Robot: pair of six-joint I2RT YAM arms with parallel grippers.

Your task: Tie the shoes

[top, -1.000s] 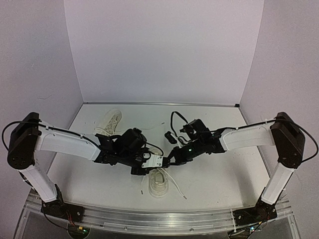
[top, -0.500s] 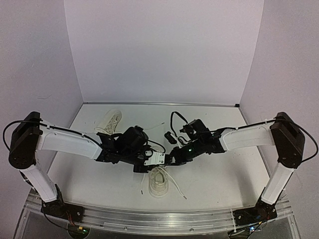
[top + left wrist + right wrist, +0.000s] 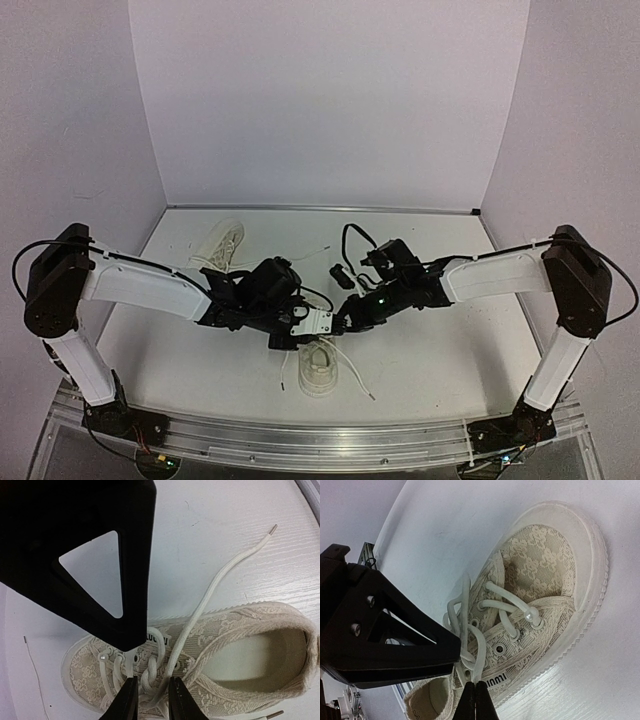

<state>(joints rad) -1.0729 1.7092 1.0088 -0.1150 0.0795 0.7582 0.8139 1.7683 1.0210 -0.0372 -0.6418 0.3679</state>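
Centrally on the table (image 3: 430, 350), one shoe (image 3: 320, 368) is found beneath both claws. Its lace loop (image 3: 481, 655) is pinched by the closed right claw (image 3: 474, 700), and a strand (image 3: 200, 610) is straddled by the slightly parted left claw (image 3: 151, 700). The second shoe (image 3: 220, 243) is seen far left.

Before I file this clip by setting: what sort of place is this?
Likely a robotics lab cell: bare walls box in a white table, and a metal rail anchors the arms.

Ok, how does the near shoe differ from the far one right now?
The near shoe sits front centre, beneath the left gripper and right gripper; the far shoe lies alone at back left. The near shoe's lace is pinched by the right gripper; the far shoe's laces trail loose. Both are cream lace-ups.
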